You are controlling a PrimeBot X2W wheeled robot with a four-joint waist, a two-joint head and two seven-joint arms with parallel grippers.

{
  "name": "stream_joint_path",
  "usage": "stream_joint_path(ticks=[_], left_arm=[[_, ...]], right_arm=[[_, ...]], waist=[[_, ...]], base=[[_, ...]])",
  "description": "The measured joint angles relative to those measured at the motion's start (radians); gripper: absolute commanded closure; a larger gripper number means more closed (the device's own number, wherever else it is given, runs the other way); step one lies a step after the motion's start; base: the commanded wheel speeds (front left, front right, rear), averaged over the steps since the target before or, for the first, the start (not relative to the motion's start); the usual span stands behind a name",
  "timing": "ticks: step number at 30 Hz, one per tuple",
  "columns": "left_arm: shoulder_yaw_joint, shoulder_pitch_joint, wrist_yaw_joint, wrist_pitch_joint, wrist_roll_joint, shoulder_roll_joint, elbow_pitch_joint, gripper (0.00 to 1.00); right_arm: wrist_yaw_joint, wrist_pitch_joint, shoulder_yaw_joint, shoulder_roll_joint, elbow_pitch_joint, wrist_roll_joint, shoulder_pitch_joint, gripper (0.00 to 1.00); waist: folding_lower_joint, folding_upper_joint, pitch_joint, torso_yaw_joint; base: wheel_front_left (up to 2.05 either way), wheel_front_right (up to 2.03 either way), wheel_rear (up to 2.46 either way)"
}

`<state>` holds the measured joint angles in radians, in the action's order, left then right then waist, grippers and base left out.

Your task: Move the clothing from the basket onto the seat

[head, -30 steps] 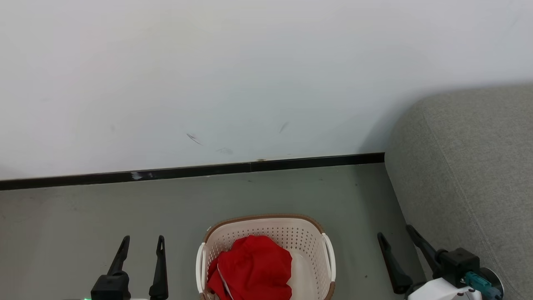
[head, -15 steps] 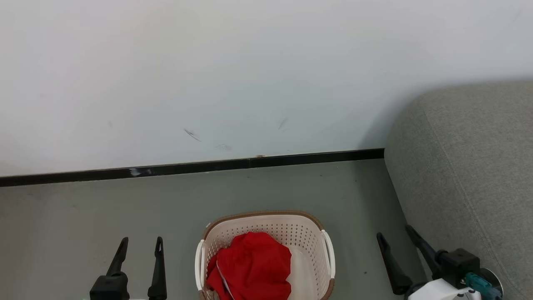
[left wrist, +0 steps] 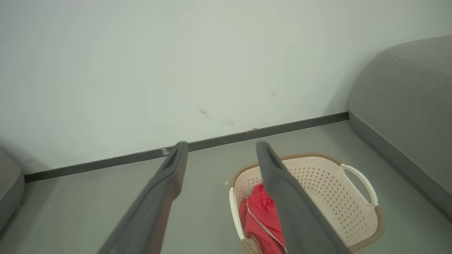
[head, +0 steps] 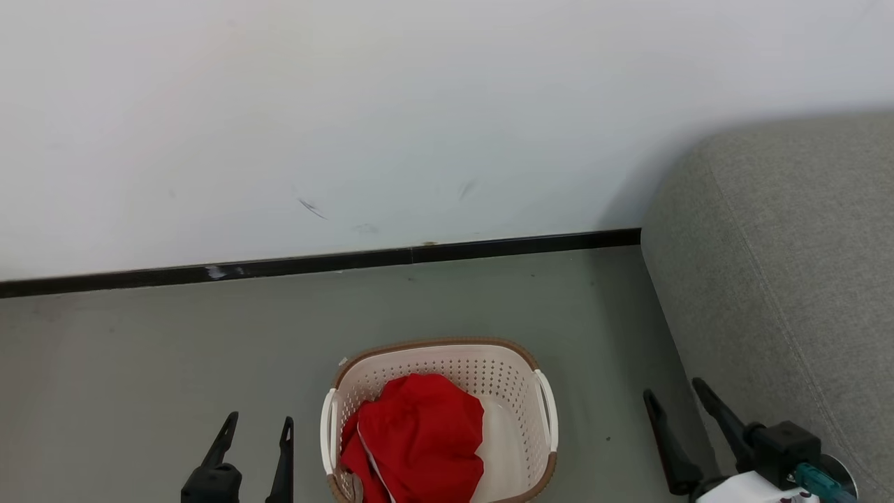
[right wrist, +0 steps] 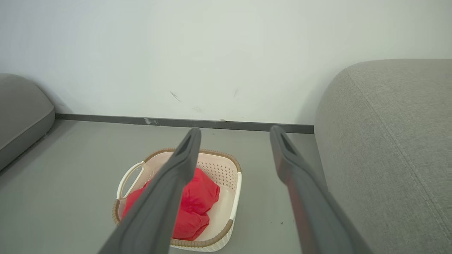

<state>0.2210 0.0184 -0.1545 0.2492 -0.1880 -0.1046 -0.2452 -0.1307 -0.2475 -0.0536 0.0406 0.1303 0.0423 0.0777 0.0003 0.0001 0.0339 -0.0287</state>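
Bright red clothing point(head: 419, 436) with a strip of white trim lies bunched in the cream basket point(head: 513, 381), which stands on the grey floor at the bottom centre of the head view. The grey seat point(head: 789, 265) fills the right side. My left gripper point(head: 258, 423) hangs open to the left of the basket, nothing between its fingers. Between basket and seat, my right gripper point(head: 677, 395) is open and empty too. The left wrist view shows the clothing point(left wrist: 259, 215) in the basket point(left wrist: 328, 183) beyond the open gripper point(left wrist: 220, 148). Through the right gripper point(right wrist: 235, 132) I see clothing point(right wrist: 199, 195), basket point(right wrist: 219, 165) and seat point(right wrist: 388, 141).
A white wall with a black skirting board point(head: 314, 264) runs behind the basket. Grey floor point(head: 140, 363) spreads to the left. Another grey upholstered piece point(right wrist: 21, 109) sits at the far left in the right wrist view.
The head camera has tilted down a little, so wall, skirting and basket sit higher in the picture. Both grippers stay open; the clothing has not moved.
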Motion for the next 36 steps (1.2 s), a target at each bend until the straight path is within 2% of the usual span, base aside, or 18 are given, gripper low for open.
stream_joint_path(ticks=[18,36], left_arm=[[0.135,-0.138,0.077,-0.029,0.070,0.012,-0.111,0.00],[0.195,-0.297,0.097,-0.055,0.138,0.022,-0.237,0.00]], right_arm=[[0.000,0.000,0.036,-0.001,-0.095,0.000,-0.007,0.00],[0.000,0.000,0.044,-0.001,-0.176,0.010,-0.095,0.00]], waist=[[0.0000,0.0000,0.115,-0.030],[-0.0001,0.0000,0.288,-0.079]], base=[[0.00,0.00,0.00],[0.00,0.00,0.00]])
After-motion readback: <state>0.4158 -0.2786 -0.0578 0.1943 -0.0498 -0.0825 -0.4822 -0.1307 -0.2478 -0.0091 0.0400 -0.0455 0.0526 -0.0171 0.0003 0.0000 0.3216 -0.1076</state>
